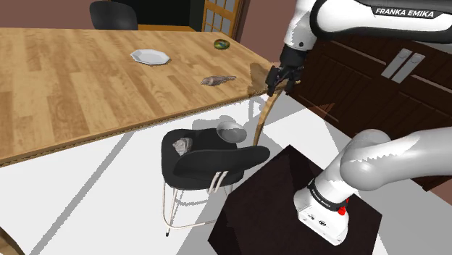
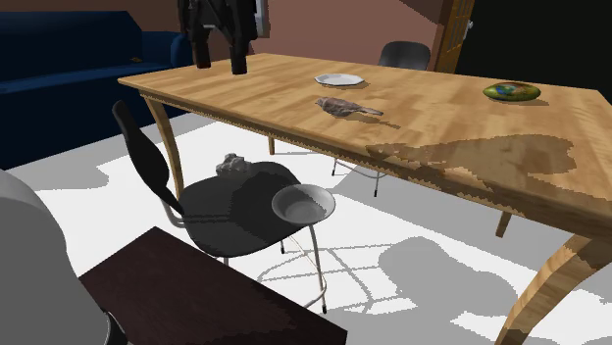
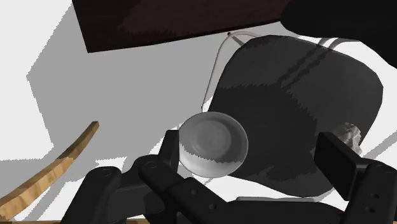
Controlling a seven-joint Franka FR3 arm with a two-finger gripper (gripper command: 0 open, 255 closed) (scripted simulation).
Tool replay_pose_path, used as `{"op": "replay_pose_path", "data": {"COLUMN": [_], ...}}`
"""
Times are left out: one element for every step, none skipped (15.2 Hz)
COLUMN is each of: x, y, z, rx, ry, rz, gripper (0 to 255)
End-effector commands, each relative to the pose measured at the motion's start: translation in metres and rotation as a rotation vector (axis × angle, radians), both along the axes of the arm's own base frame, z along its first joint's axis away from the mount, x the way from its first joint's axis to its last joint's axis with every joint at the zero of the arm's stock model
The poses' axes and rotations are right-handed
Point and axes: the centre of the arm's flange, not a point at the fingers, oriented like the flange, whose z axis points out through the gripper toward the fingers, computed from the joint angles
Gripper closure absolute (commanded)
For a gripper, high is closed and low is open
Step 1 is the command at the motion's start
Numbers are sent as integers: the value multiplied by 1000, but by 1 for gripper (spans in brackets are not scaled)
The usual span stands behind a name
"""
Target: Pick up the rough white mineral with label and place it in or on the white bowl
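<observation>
1. The tool point(image 1: 282, 81) hangs by the corner edge of the wooden surface point(image 1: 72, 87), its fingers spread wide with nothing between them; in the wrist view the tool point(image 3: 254, 153) looks down onto the black chair point(image 3: 299, 83).
2. The rough whitish mineral point(image 2: 233, 165) lies on the chair seat at the edge facing the wooden surface, well below and apart from the tool.
3. The white bowl point(image 2: 302, 204) sits at the seat's rim, partly over the edge, near the mineral but not touching it.
4. In the shoulder view a curved surface leg point(image 1: 266, 116) runs down just beside the bowl.
5. The dark stand point(image 1: 290, 195) lies close to the chair; open white floor point(image 1: 109, 188) lies on the chair's other sides.
6. On the surface, away from its edge, sit a white plate point(image 1: 149, 56), a brown lump point(image 1: 217, 80) and a green dish point(image 1: 220, 44).
</observation>
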Motion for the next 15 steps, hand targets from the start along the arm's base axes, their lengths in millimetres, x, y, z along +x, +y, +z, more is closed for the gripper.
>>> {"op": "replay_pose_path", "data": {"x": [14,20,27,33,40,46,53,59,66,72,79,85,92,98,105], "y": [19,28,38,47,56,66,75,84,93,102,111,119,128,136,145], "z": [-16,-24,-32,-41,-49,-57,-66,-74,-83,-92,-100,-109,-118,-127,-136], "rx": [-11,-16,-22,-27,-33,-38,-44,-49,-55,-60,-66,-71,-77,-82,-88], "ry": [6,10,13,17,21,25,28,32,36,40,43,47,51,55,58], "rz": [-11,-16,-21,-26,-31,-36,-41,-46,-51,-56,-61,-66,-71,-76,-81], "gripper": [0,0,0,0,0,0,0,0,0,0,0,0,0,0,0]}}
